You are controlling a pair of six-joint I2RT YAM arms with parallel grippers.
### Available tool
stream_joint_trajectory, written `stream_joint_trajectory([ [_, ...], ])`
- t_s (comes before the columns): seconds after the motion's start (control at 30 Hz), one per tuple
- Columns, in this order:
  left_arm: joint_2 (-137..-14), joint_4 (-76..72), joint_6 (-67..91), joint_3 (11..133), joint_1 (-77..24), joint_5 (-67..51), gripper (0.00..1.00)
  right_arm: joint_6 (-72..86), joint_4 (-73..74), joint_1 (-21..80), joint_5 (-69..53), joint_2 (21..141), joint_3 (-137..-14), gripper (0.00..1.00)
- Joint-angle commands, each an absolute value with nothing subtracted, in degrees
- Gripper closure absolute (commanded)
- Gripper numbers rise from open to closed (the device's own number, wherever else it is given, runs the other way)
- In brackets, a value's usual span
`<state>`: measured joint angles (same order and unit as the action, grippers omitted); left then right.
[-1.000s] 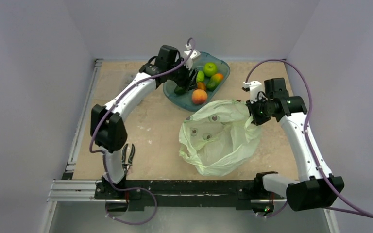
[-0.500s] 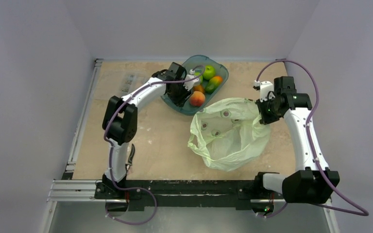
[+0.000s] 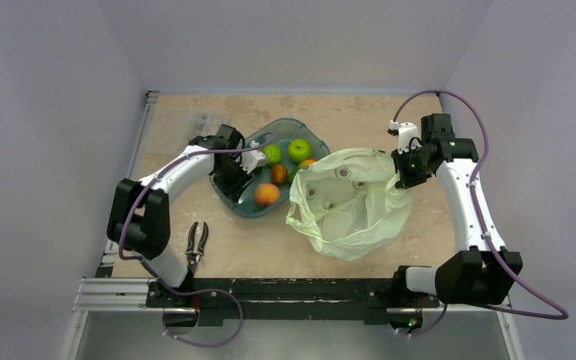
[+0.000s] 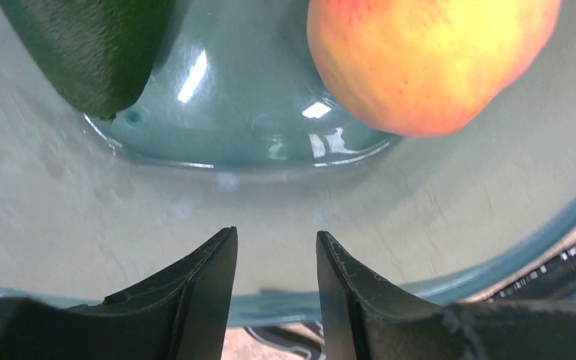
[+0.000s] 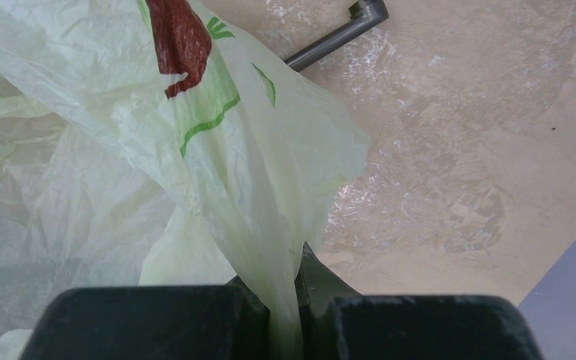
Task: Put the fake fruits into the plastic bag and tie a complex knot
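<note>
Pale grey walls (image 3: 45,112) stand close around a beige, mottled tabletop (image 3: 360,120), and a metal rail (image 3: 120,289) runs along its near edge, where both arms are bolted.

On the right half lies the plastic bag (image 3: 349,202), pale green, crinkled, with its mouth open upward. The right arm (image 3: 461,202) reaches to its far right edge, and the right fingers (image 5: 142,322) are closed on a twisted strip of the film. A red and green print on the bag is cut off at the top of the right wrist view.

Just left of the bag, touching it, is a teal tub (image 3: 300,124) with the fake fruits (image 3: 279,174) inside. A green apple (image 3: 298,150) lies at the far side and a peach (image 3: 267,194) at the near side. One orange fruit is half hidden behind the bag's edge. The left arm (image 3: 172,169) covers the tub's left part.

The left fingers (image 4: 202,292) stand a narrow gap apart over the tub's wall, with nothing visible between them; I cannot tell if they touch it. An avocado (image 4: 90,45) is cut off at the top there.

Black pliers (image 3: 196,241) lie near the rail.
</note>
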<state>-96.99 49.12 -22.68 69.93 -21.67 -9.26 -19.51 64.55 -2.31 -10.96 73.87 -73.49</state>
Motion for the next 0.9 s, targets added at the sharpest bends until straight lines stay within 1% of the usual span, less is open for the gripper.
stream_joint_trajectory([
  [0.0,-88.83,51.66,-24.82,66.72,-15.89,-17.26,0.53,-20.02,61.49,-2.55,-16.45,74.13,-75.58,1.0],
  [0.07,-84.31,49.43,-26.61,66.97,-14.13,-24.25,0.37,-20.77,61.92,-2.55,-17.85,74.91,-75.73,1.0],
  [0.13,-80.95,48.0,-28.09,68.89,-14.06,-29.93,0.25,-19.24,61.64,-2.47,-20.69,75.14,-75.31,1.0],
  [0.2,-80.43,47.66,-27.79,71.59,-14.42,-34.95,0.18,-17.76,60.26,-2.32,-21.7,74.92,-74.39,1.0],
  [0.23,-80.87,48.33,-27.5,73.01,-15.05,-36.73,0.17,-17.3,59.51,-2.29,-21.62,74.7,-74.12,1.0],
  [0.33,-82.63,49.0,-24.99,75.2,-19.04,-35.1,0.15,-15.99,58.33,-2.25,-21.66,74.3,-73.83,1.0],
  [0.5,-86.24,42.1,-17.93,72.79,-24.62,-26.66,0.15,-17.08,58.4,-2.29,-20.52,74.67,-72.47,1.0],
  [0.67,-93.07,40.55,-13.31,73.56,-26.32,-20.53,0.15,-18.6,58.29,-2.29,-17.96,73.15,-70.8,1.0],
  [0.87,-97.73,41.78,-11.62,72.41,-26.62,-14.2,0.15,-21.53,57.81,-2.37,-14.75,72.82,-68.73,1.0],
])
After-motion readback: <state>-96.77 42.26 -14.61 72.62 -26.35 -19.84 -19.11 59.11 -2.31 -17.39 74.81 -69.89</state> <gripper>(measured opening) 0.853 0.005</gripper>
